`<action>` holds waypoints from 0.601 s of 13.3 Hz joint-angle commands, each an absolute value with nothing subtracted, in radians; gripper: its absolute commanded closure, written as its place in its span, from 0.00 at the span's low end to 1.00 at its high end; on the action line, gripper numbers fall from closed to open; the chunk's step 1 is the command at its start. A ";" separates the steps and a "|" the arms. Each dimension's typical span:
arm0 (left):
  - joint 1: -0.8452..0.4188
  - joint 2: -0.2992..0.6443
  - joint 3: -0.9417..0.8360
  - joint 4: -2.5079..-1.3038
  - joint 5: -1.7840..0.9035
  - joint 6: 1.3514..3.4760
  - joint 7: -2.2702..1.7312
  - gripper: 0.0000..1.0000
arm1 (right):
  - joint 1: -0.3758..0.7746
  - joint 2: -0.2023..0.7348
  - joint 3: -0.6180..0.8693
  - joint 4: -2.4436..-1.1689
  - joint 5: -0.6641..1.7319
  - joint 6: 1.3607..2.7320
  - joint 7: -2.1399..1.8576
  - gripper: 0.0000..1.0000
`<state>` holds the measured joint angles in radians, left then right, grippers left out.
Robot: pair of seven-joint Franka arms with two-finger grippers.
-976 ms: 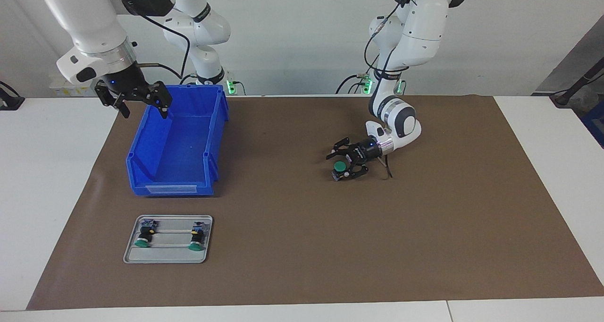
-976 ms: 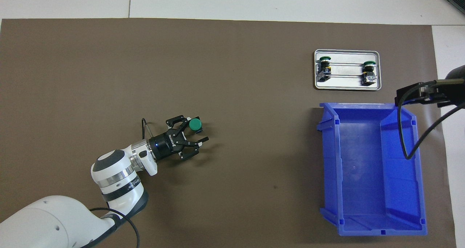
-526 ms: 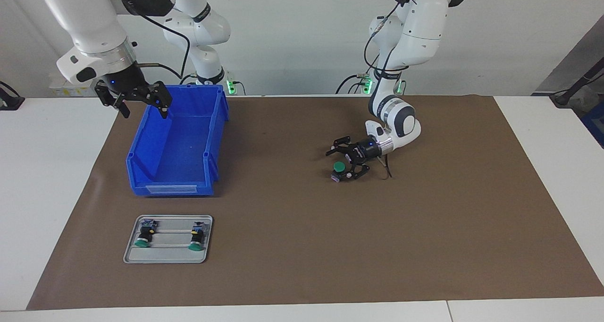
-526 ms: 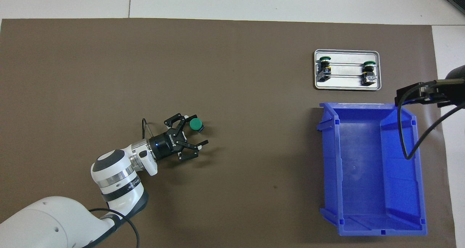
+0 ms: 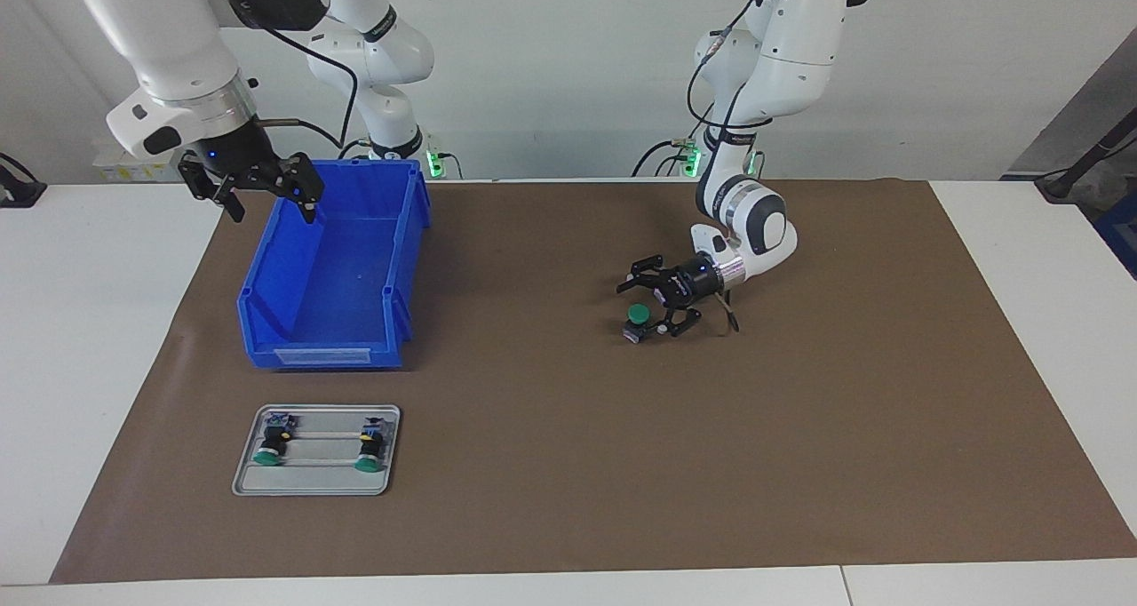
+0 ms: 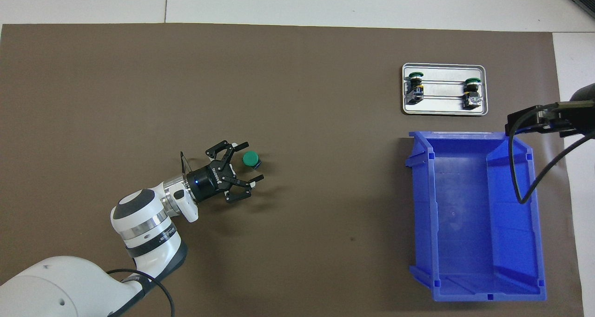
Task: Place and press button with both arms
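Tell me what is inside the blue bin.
The blue bin holds nothing on the floor that shows. The right gripper, open, hangs over its rim nearest the metal tray and, with its cable, covers a strip of one wall in the overhead view.

Bright, even overhead light, soft short shadows under the blue plastic bin (image 5: 333,268) and the white left arm (image 6: 144,214), matte brown mat (image 5: 799,428) without glare, both views were sharp

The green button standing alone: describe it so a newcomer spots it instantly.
On the brown mat, find the left pincer, open near the middle. The button stands upright just off its fingertips, alone on bare mat, while its two lookalikes lie in the metal tray.
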<state>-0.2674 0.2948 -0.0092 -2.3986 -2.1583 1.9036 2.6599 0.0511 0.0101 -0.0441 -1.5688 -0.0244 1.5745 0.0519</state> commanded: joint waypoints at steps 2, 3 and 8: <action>-0.267 0.215 -0.009 -2.376 -2.166 1.974 2.557 0.00 | 0.046 -0.008 -0.040 -1.589 -0.020 1.578 0.058 0.00; -0.271 0.215 -0.009 -2.355 -2.166 1.979 2.525 0.00 | 0.046 -0.008 -0.040 -1.589 -0.020 1.578 0.058 0.00; -0.313 0.154 -0.028 -2.196 -2.166 2.248 2.256 0.01 | 0.046 -0.008 -0.040 -1.588 -0.020 1.578 0.058 0.00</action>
